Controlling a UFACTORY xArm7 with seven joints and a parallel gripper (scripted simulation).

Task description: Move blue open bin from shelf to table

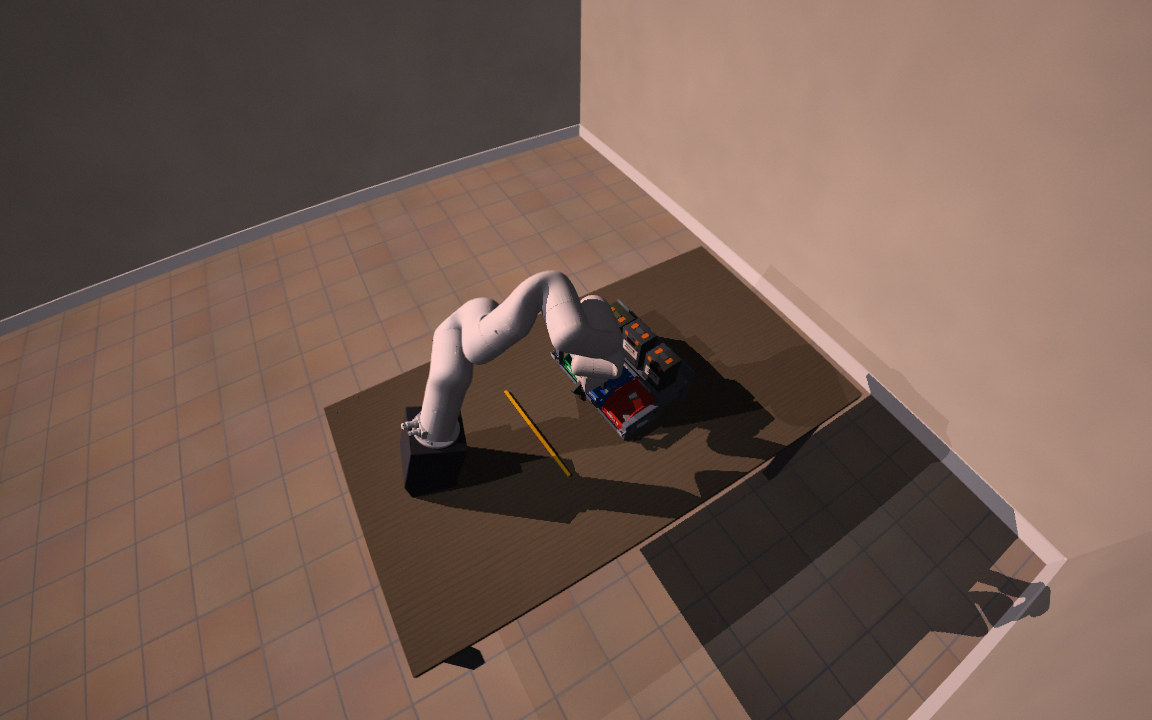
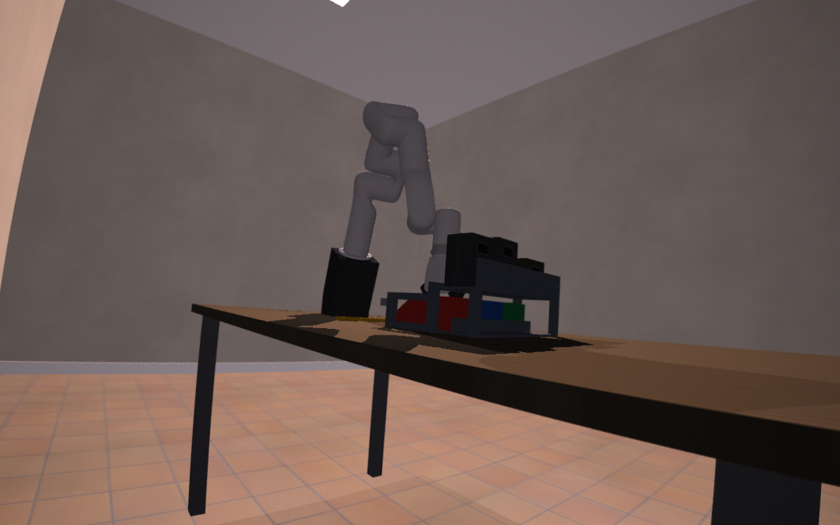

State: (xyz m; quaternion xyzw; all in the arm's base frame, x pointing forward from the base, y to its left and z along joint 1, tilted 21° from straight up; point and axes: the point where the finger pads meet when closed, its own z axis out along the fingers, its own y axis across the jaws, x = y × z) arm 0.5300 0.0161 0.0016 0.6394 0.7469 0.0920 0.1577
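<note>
A dark two-level shelf (image 1: 638, 376) stands on the table; it also shows in the exterior view (image 2: 475, 293). On its lower level the blue open bin (image 1: 603, 391) sits between a red bin (image 1: 627, 408) and a green bin (image 1: 567, 362). From behind, the blue bin (image 2: 491, 310) sits level in the frame. My gripper (image 1: 582, 386) is low at the blue bin's open front, with its fingers wide apart. The wrist and the shelf hide most of the fingers. I cannot tell whether they touch the bin's rim.
Three black bins with orange parts (image 1: 643, 338) stand on the shelf's upper level. A long yellow bar (image 1: 537, 432) lies on the table between the shelf and my black base (image 1: 432, 456). The wall runs close behind the table.
</note>
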